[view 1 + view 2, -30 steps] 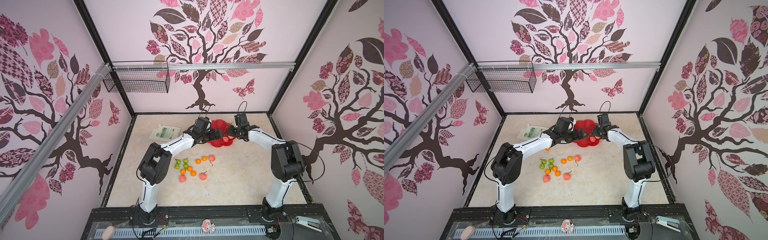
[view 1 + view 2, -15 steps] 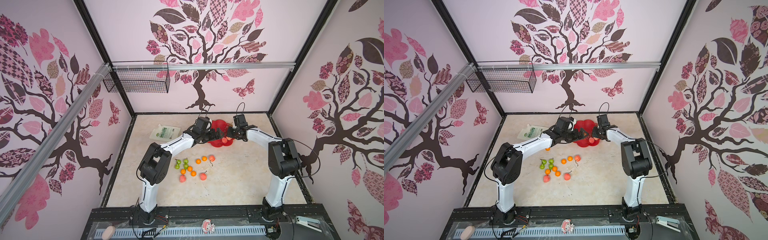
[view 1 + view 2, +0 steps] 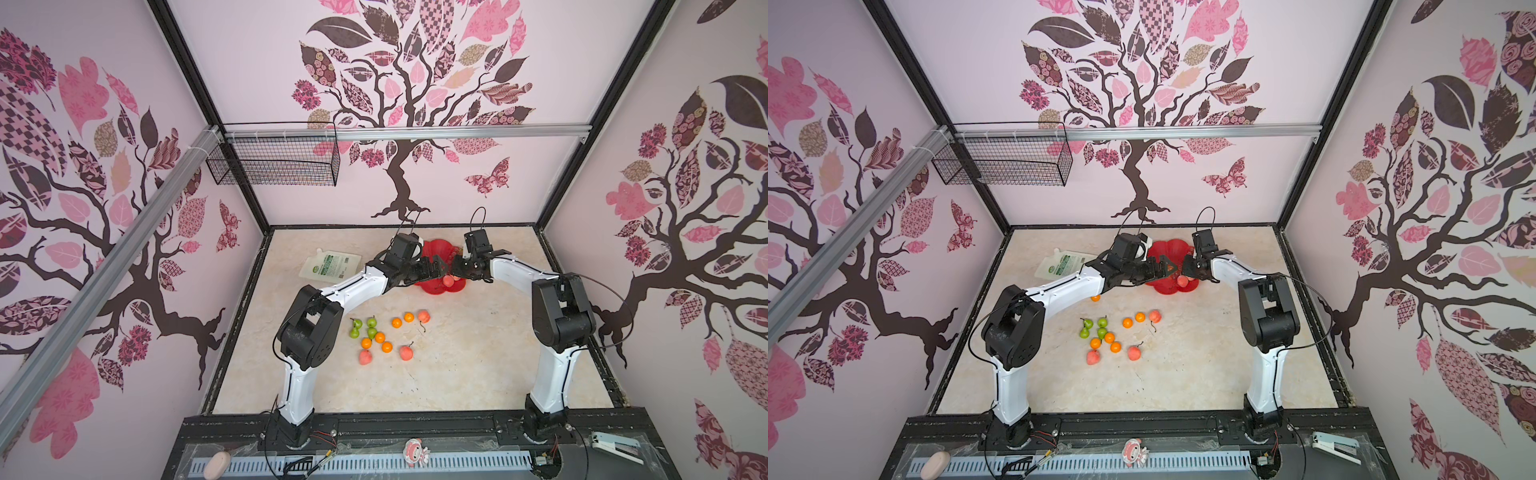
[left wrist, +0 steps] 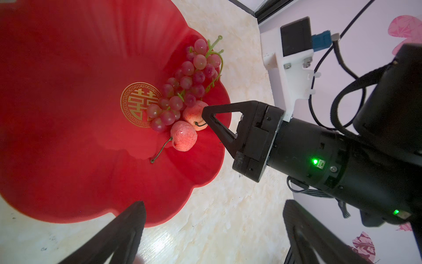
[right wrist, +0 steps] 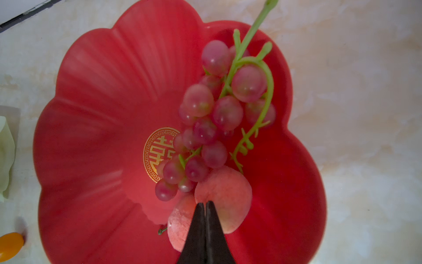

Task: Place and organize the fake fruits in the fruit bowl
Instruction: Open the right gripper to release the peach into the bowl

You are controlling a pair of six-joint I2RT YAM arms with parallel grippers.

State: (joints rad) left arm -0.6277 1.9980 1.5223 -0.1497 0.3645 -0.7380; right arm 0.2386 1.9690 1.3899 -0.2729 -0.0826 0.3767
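Observation:
The red scalloped fruit bowl (image 3: 432,250) (image 3: 1166,249) (image 4: 68,118) (image 5: 98,109) holds a reddish-purple grape bunch (image 4: 187,84) (image 5: 212,118) and two peaches (image 4: 183,136) (image 5: 225,194). My right gripper (image 5: 205,204) (image 4: 204,112) (image 3: 455,270) is shut, a peach's thin stem between its fingers, its tip against the peaches. My left gripper (image 4: 214,205) (image 3: 436,268) hangs open and empty over the bowl's near rim. Loose on the table lie green pears (image 3: 365,326), several oranges (image 3: 380,336) and three peaches (image 3: 406,352). One orange (image 3: 1095,297) sits under the left arm.
A white pouch with a green label (image 3: 330,266) lies left of the bowl. A black wire basket (image 3: 274,162) hangs on the back-left rail. The two forearms nearly meet over the bowl. A light stapler-like tool (image 3: 615,446) rests on the front ledge.
The right arm has lowered slightly, bringing its shut gripper down onto the peaches. The left arm has hardly moved and stays open.

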